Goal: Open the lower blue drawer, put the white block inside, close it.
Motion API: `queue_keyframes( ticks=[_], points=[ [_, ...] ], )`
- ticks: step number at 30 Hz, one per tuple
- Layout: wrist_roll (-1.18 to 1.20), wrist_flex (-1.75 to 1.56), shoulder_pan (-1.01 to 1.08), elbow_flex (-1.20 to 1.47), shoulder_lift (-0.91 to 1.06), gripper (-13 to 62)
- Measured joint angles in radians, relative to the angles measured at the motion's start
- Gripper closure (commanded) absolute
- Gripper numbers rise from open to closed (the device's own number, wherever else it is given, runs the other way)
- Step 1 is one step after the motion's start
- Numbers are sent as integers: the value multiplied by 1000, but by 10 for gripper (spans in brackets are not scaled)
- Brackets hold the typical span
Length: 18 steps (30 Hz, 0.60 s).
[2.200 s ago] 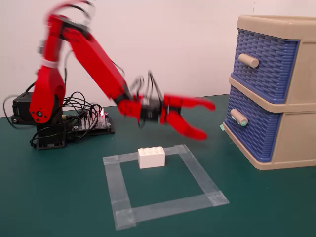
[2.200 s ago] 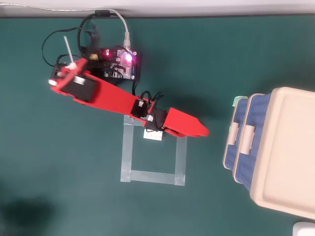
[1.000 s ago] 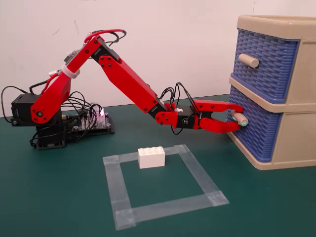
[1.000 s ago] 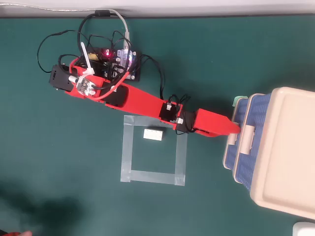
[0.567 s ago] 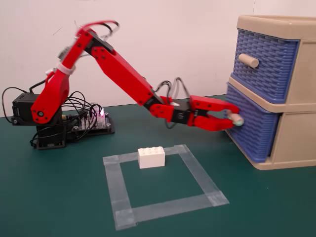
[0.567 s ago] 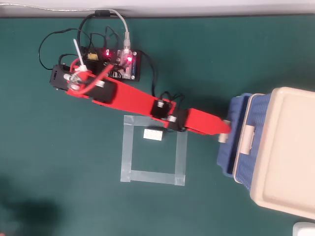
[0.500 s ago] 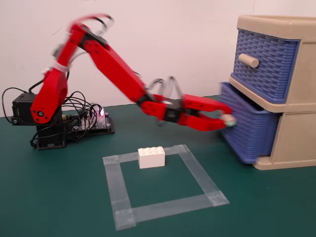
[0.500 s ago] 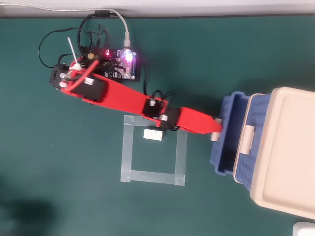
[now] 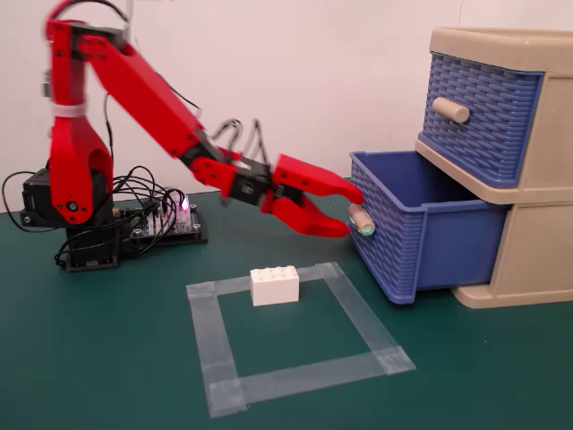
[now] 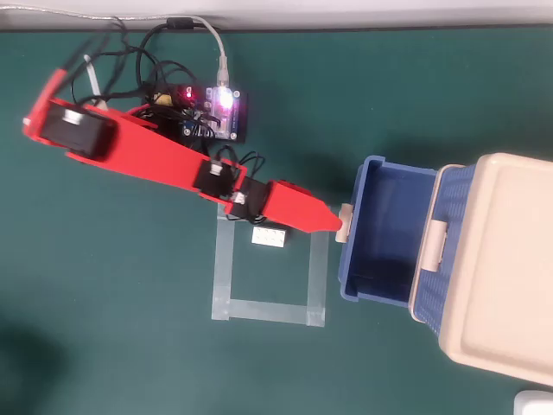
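Note:
The lower blue drawer [image 9: 439, 237] [image 10: 389, 233] stands pulled far out of the beige cabinet [image 9: 528, 255] [image 10: 497, 259], and its inside looks empty. Its teal-tipped peg handle [image 9: 361, 220] [image 10: 345, 223] faces the arm. My red gripper [image 9: 353, 213] [image 10: 335, 226] hovers right at that handle, its jaws apart one above the other, with the tips at the handle's left side. The white block [image 9: 274, 286] [image 10: 270, 236] lies on the green mat at the far edge of a tape square [image 9: 354, 309] [image 10: 318, 277], below and left of the gripper.
The upper blue drawer [image 9: 479, 116] stays shut above the open one. The arm's base and a lit controller board [image 9: 166, 222] [image 10: 212, 112] with loose cables sit at the back left. The open drawer reaches nearly to the tape square's right side.
The gripper has drawn back to the left with the handle, pulling the lower drawer from barely open to far out. Its jaws now stand apart at the handle. The block has not moved.

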Motion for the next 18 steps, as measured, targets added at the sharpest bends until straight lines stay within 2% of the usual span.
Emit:
queue_keyframes(
  ticks=[4, 5, 7, 9, 12, 13, 18],
  points=[
    [-147, 492, -2, -12, 350, 157],
    [-249, 729, 11, -54, 439, 158],
    [-399, 1011, 25, -156, 508, 158],
    [-630, 1319, 57, -359, 499, 158],
    [-979, 1563, 104, -486, 422, 158],
    [-1158, 1608, 121, -509, 365, 158],
    [-1732, 1582, 198, -578, 158, 159]
  ],
)
